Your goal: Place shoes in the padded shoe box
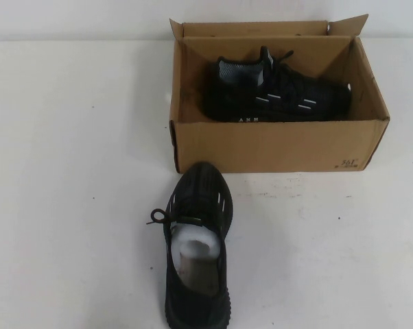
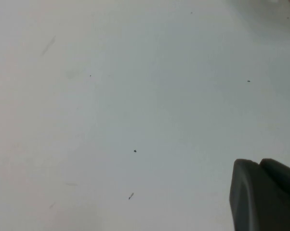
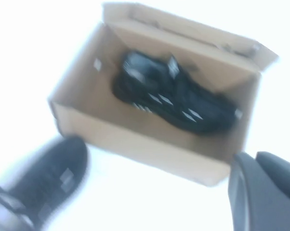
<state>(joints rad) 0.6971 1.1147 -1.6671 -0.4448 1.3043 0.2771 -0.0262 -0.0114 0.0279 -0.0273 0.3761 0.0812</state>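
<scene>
One shoe (image 1: 278, 92) already lies inside the box (image 1: 275, 147); the other shoe (image 1: 196, 250) sits on the table (image 1: 69, 171) just in front of the box, toe toward it. To do this well, grip that shoe at its collar, lift it over the near wall, and lay it beside the first. The right gripper (image 3: 265, 192) hangs short of the box, the left gripper (image 2: 265, 197) over bare table; neither shows enough to tell its opening, and the right wrist view is probably motion-blurred.
</scene>
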